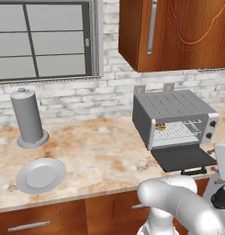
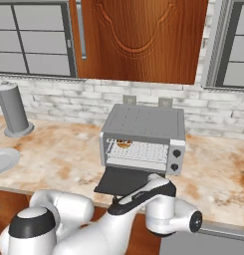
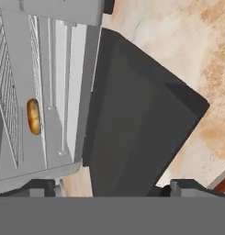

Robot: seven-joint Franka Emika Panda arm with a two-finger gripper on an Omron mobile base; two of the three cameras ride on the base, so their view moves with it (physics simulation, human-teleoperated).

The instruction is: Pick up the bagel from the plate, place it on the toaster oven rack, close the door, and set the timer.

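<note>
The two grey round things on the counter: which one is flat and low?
The plate, lying near the counter's front edge. The canister behind it stands tall and upright, near the brick wall.

The tabletop (image 1: 100,151) is a mottled orange-and-cream stone slab running along a whitish brick wall. On it, towards the left, stands a tall grey canister (image 1: 27,117), upright near the wall. In front of the canister, close to the front edge, lies the plate (image 1: 40,175), flat and bare. Well apart, to the right, sits the toaster oven (image 1: 173,117), its door (image 1: 183,157) folded down flat over the tabletop's front part
</note>
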